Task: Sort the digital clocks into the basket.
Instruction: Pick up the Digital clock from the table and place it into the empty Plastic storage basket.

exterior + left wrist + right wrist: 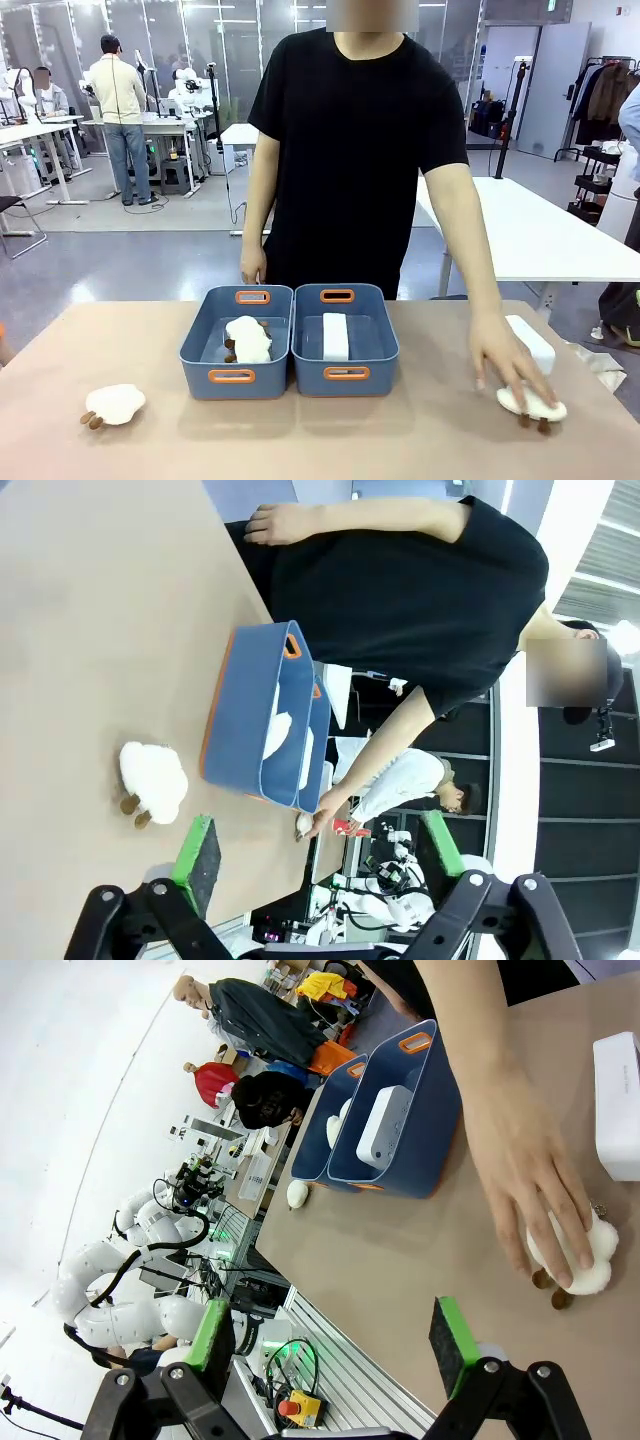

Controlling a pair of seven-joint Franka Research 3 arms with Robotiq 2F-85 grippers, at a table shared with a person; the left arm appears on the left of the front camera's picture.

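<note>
One white rounded plastic digital clock (336,336) lies in the right blue-grey basket (346,386); the second clock (532,340) rests on the tan table (300,440) by the person's hand (508,365). Probably light, stiff and slick: pinch its long sides. Left gripper (320,852) and right gripper (330,1345) gape empty

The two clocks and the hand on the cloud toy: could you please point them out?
Clock in basket (336,337): front view, middle of top face.
Clock on table (535,344): front view, top face.
Hand (507,362): front view, its back.
</note>
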